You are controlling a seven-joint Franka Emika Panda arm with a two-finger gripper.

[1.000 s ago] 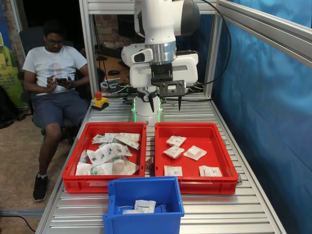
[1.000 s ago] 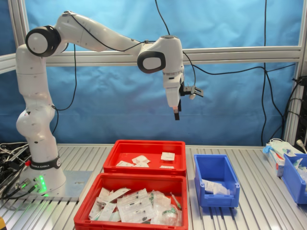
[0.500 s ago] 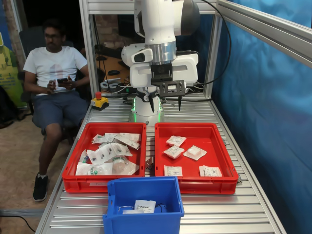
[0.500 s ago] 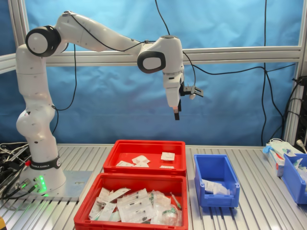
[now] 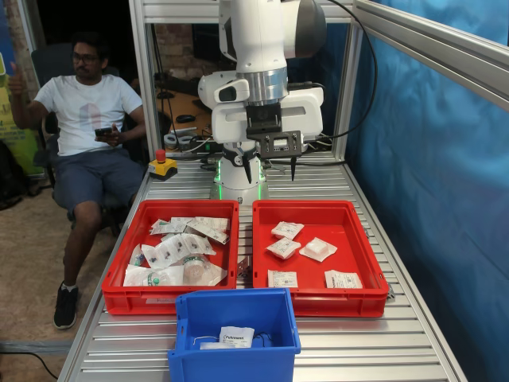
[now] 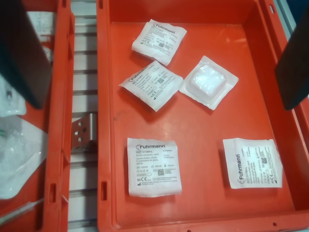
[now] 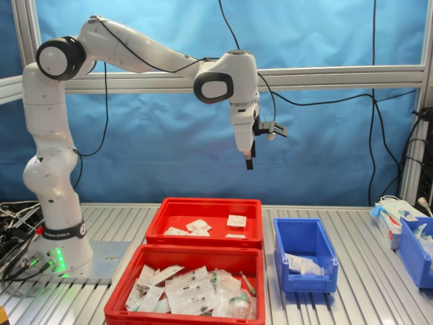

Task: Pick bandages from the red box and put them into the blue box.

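The red box [image 5: 318,301] is the crate on the first exterior view's right and the farther crate [image 7: 203,238] in the second exterior view. Several bandages lie scattered on its floor [image 6: 203,145]: flat white packets [image 6: 154,166], [image 6: 255,163], [image 6: 151,85], [image 6: 159,41] and a puffier one [image 6: 209,82]. My gripper [image 5: 270,169] hangs high above this crate, open and holding nothing; in the second exterior view my gripper [image 7: 248,162] points straight down. The blue box [image 5: 235,350] stands in front of both crates, with white packets [image 5: 236,336] inside.
A second red crate [image 5: 171,298] heaped with strips and rolls sits beside the first. A metal bracket [image 6: 83,135] shows in the gap between them. A man [image 5: 83,119] sits beside the table near a red stop button [image 5: 162,165]. Another blue bin [image 7: 416,247] stands at the second exterior view's right.
The arm and the gripper have not moved. The seated man has raised one hand and lifted his head.
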